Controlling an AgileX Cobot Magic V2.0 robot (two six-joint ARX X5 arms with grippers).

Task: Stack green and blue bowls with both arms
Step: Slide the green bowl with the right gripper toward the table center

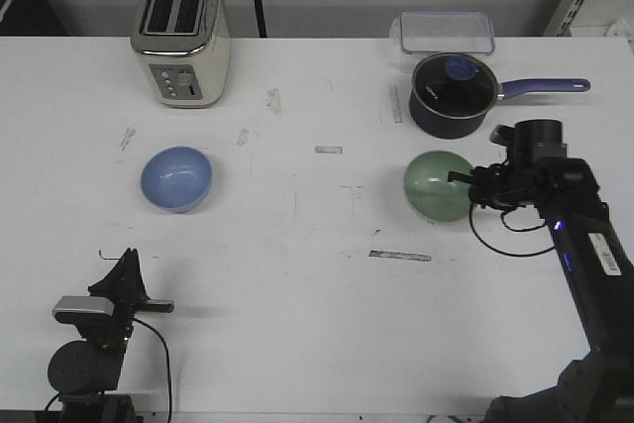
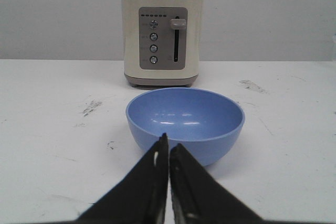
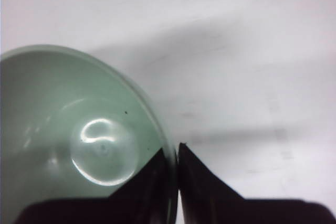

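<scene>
The blue bowl (image 1: pixel 176 178) sits upright on the white table, left of centre. It also shows in the left wrist view (image 2: pixel 185 121), just beyond my left gripper (image 2: pixel 169 142). My left gripper (image 1: pixel 127 260) is shut and empty, low at the near left, well short of the bowl. The green bowl (image 1: pixel 434 185) is right of centre. My right gripper (image 1: pixel 466 180) is shut on its right rim. In the right wrist view the green bowl (image 3: pixel 68 129) has its rim pinched between the two fingers of that gripper (image 3: pixel 173 150), one finger inside and one outside.
A cream toaster (image 1: pixel 181 37) stands at the far left, behind the blue bowl. A dark blue saucepan (image 1: pixel 452 94) with a long handle sits just behind the green bowl. A clear plastic box (image 1: pixel 446 33) lies at the far edge.
</scene>
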